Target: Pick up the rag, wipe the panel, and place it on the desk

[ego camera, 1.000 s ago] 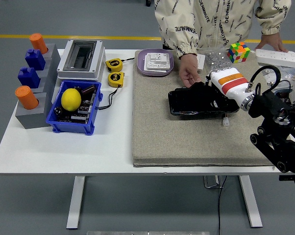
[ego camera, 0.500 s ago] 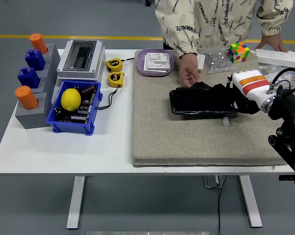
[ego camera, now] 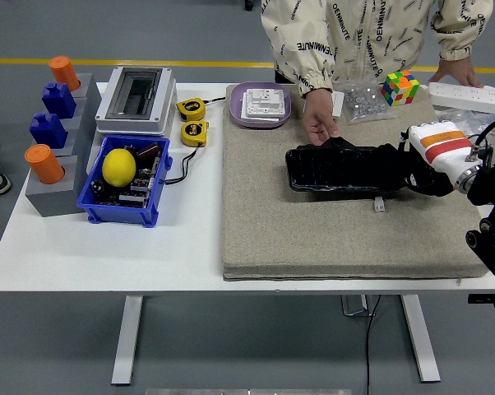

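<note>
A black panel (ego camera: 330,174) lies on the beige mat (ego camera: 313,239), right of the middle. My right hand (ego camera: 398,170), white with orange and red stripes and dark fingers, rests at the panel's right end. Its fingers are curled on a dark rag that is hard to tell apart from them and the panel. A person stands at the far side, and one hand (ego camera: 317,123) rests at the panel's far left corner. The person's other hand (ego camera: 460,74) lies on a white power strip (ego camera: 474,97). My left arm is out of view.
A purple plate (ego camera: 241,111) with a white switch, a clear bag of small parts (ego camera: 364,100) and a colour cube (ego camera: 401,86) sit at the back. At the left are two yellow tape measures (ego camera: 192,120), a grey box (ego camera: 136,100), a blue bin (ego camera: 116,210) with a lemon, and a grey block holder (ego camera: 54,193).
My right hand has slid to the right along the panel, from its middle to its right end. The person's hand has stayed at the panel's far left corner.
</note>
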### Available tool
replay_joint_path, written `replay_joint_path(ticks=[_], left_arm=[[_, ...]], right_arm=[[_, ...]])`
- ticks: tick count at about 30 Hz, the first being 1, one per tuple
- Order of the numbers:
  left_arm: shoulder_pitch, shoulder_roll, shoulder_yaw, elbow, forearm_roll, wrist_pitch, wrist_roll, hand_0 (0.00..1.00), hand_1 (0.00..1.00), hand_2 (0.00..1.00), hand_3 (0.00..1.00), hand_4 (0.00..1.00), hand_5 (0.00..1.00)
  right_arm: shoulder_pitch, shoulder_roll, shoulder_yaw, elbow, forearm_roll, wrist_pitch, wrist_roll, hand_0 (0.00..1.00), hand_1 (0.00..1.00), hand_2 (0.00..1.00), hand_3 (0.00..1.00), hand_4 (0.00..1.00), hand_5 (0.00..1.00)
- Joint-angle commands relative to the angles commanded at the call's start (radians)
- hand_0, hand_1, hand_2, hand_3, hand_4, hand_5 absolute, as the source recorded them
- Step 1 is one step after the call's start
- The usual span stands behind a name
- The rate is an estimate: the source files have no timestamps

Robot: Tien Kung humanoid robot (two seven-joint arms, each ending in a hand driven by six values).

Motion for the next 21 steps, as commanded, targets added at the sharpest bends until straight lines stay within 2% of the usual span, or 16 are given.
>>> replay_joint_path(ticks=[21], left_arm=[[0.000,0.000,-0.002,0.000,0.002,0.000,0.000,0.634,0.659,0.686,0.574,0.615,0.509]], right_arm=[[0.005,-0.029,0.008,-0.006,-0.001,0.001,0.001,0.274,0.310,0.374,0.379,0.954,0.020]])
